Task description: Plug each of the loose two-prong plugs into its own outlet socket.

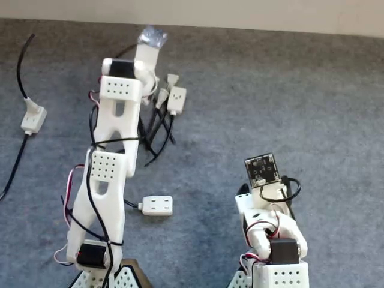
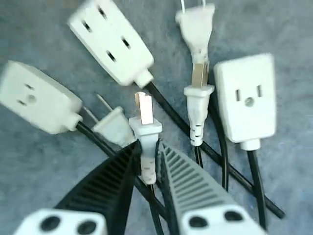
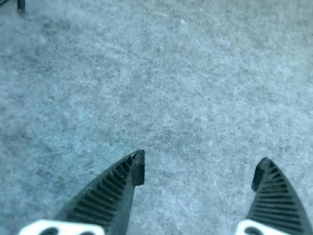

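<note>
Far left, lone socket [image 1: 33, 117], well apart from any fingers. Left gripper [image 2: 146, 147] is clamped on held plug [image 2: 145, 131], brass blade poking out past fingertips. Four plugs counted: held one, second plug [image 2: 113, 128] just beside black finger [image 2: 115, 171], third plug [image 2: 198, 110] and fourth plug [image 2: 195, 29] in line beyond grey finger [image 2: 183, 176]. Three sockets ring fingertips: grounded socket [image 2: 36, 98], double socket [image 2: 110, 41], other grounded socket [image 2: 247, 98]. Outlet block [image 1: 157, 205] well behind. Right gripper [image 3: 198, 171]: fingers wide apart over carpet [image 3: 156, 73].
</note>
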Tool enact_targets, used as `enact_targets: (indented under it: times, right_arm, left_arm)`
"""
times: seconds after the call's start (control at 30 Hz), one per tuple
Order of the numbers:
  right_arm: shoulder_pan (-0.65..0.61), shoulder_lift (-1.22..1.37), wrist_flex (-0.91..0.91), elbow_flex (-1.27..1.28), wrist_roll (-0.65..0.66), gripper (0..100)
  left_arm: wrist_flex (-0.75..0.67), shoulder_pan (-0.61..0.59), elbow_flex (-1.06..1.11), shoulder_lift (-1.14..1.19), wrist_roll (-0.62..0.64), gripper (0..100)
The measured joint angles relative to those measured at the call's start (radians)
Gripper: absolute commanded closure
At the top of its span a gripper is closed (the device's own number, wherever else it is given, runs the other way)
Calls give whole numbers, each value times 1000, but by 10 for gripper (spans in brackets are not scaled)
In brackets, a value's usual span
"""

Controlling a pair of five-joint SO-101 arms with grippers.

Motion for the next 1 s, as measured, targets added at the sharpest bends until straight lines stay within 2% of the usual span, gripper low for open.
enact_targets:
  times: [0.37,0.5,0.8,0.9,1.0]
  right_arm:
    - [-23,0,0,0,0,666]
    - [-25,0,0,0,0,666]
    - [8,0,0,0,0,666]
    - [31,0,0,0,0,666]
    - [32,0,0,0,0,666]
  left_arm:
    - [110,20,48,-328,-9,995]
    - [112,110,213,-480,-9,995]
    - [112,454,681,-824,-9,994]
    - [112,482,779,-881,-9,974]
    - [112,437,845,-878,-9,873]
